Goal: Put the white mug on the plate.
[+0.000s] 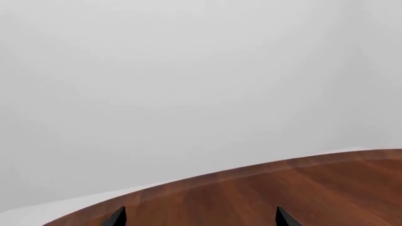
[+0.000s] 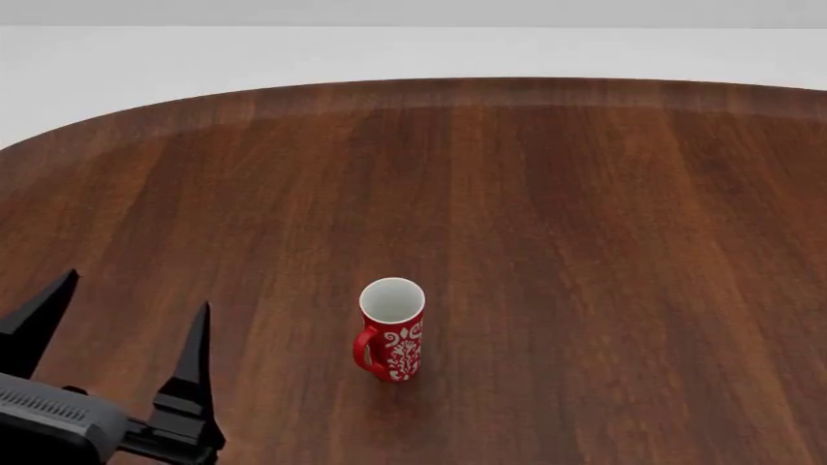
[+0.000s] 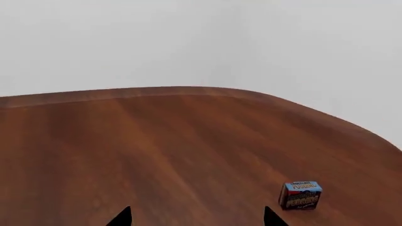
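Note:
The white mug and the plate are out of view in every frame. My left gripper is open and empty at the head view's lower left, above the table, to the left of a red mug with a white floral pattern. In the left wrist view its two black fingertips stand wide apart over bare wood. My right gripper does not show in the head view; in the right wrist view its fingertips stand wide apart with nothing between them.
The round brown wooden table shows in all the views, its far edge curving against a pale floor. A small blue and brown box stands on the table near the right gripper, seen only in the right wrist view.

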You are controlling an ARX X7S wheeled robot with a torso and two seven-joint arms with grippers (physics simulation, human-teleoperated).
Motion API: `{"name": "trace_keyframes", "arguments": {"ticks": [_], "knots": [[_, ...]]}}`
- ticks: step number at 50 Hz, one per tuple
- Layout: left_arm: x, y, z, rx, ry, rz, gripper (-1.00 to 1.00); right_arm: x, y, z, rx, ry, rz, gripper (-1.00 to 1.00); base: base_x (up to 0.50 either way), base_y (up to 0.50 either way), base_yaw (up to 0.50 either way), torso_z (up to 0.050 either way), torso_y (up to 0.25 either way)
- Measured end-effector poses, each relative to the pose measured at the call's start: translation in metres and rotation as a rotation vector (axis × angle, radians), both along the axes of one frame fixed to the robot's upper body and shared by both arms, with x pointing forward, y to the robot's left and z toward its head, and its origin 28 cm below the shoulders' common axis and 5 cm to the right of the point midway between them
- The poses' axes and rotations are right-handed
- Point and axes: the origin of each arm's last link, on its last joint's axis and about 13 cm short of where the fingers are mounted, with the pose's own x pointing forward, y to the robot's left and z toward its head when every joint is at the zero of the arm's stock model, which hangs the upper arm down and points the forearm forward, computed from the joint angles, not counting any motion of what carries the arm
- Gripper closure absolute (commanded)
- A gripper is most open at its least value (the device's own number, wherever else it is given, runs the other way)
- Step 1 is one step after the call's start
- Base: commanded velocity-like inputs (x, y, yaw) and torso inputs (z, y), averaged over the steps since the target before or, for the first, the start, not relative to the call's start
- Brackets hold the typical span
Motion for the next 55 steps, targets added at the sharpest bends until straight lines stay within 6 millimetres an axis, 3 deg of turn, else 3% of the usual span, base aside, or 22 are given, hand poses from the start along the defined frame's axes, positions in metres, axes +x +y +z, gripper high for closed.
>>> {"name": "trace_keyframes", "arguments": {"ticks": [18, 35, 55], "knots": [[0.001, 0.003, 0.007, 0.001, -0.028, 0.013, -1.00, 0.016, -0.008, 0.050, -0.158, -0.118, 0.070, -1.00, 0.00, 0.00, 0.00, 0.000, 0.000], [0.002, 0.008, 0.015, 0.008, -0.062, 0.032, -1.00, 0.017, -0.014, 0.088, -0.272, -0.200, 0.100, -1.00, 0.00, 0.00, 0.00, 0.000, 0.000], [0.004, 0.014, 0.047, 0.055, -0.169, 0.072, -1.00, 0.015, -0.017, 0.124, -0.359, -0.266, 0.124, -1.00, 0.00, 0.00, 0.00, 0.000, 0.000]]}}
